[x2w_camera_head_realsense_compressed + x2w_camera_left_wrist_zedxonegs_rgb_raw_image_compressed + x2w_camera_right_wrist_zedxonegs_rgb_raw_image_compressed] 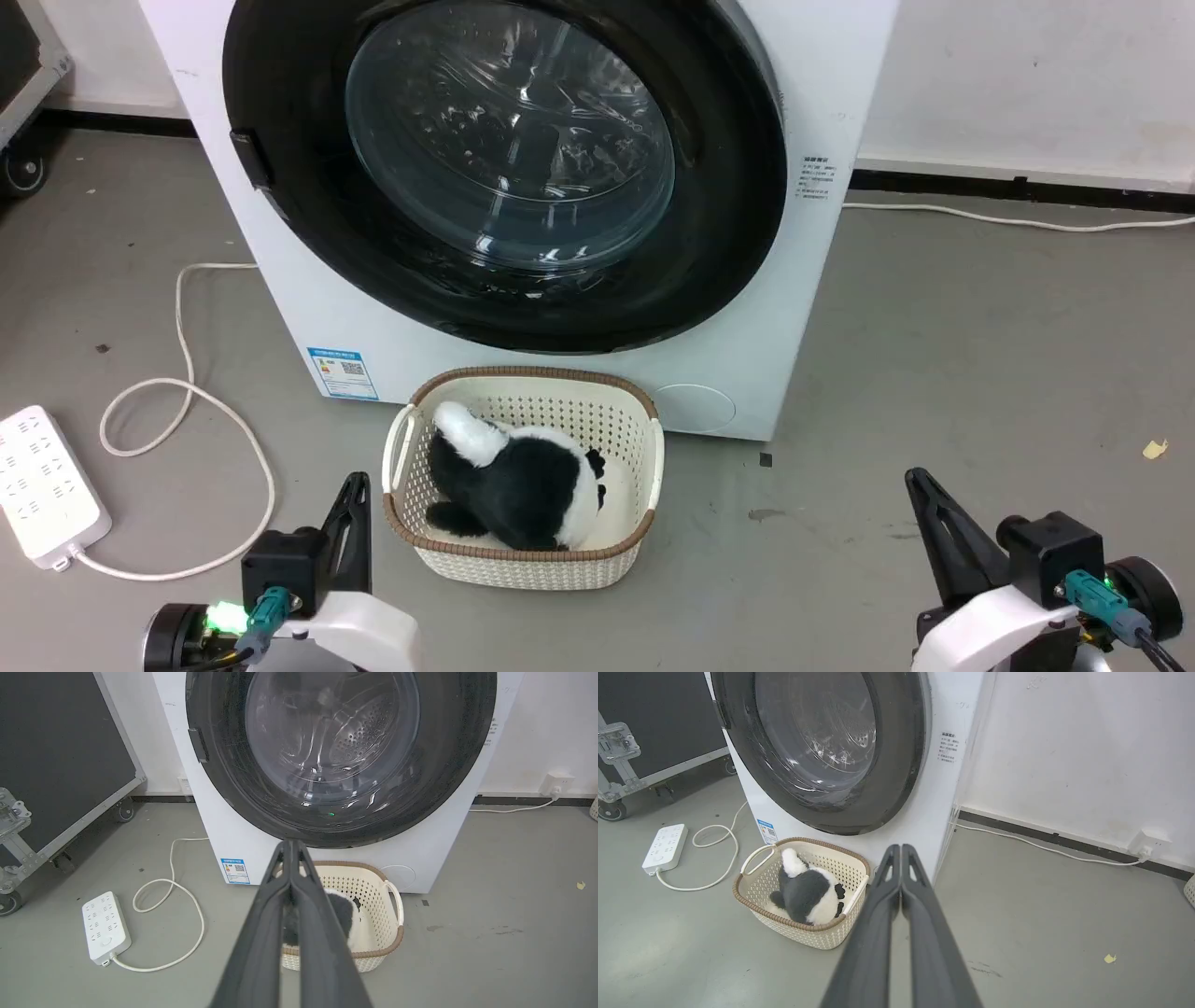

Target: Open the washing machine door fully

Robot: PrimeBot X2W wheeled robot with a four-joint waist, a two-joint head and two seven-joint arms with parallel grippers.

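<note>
Head view, and the washing machine [308,299] takes the 12 o'clock spot, a big white box standing on the grey floor. The washing machine door [504,177] covers nearly all of its front, a glossy black disc with a bulging glass window, and it's shut flat against the machine with a dark latch [250,157] at the door's 9 o'clock. On the floor at the door's 6 o'clock sits a cream basket [523,567], just in front of the machine, with a black-and-white plush toy [523,485] lying inside. At 8 o'clock there's a white power strip [42,485]. The left gripper [357,481] hangs at 7 o'clock, fingers pressed together on nothing. The right gripper [915,474] is at 5 o'clock, pressed together too, and both are well apart from the door. A small blue label [343,371] shows low on the machine's front.
</note>
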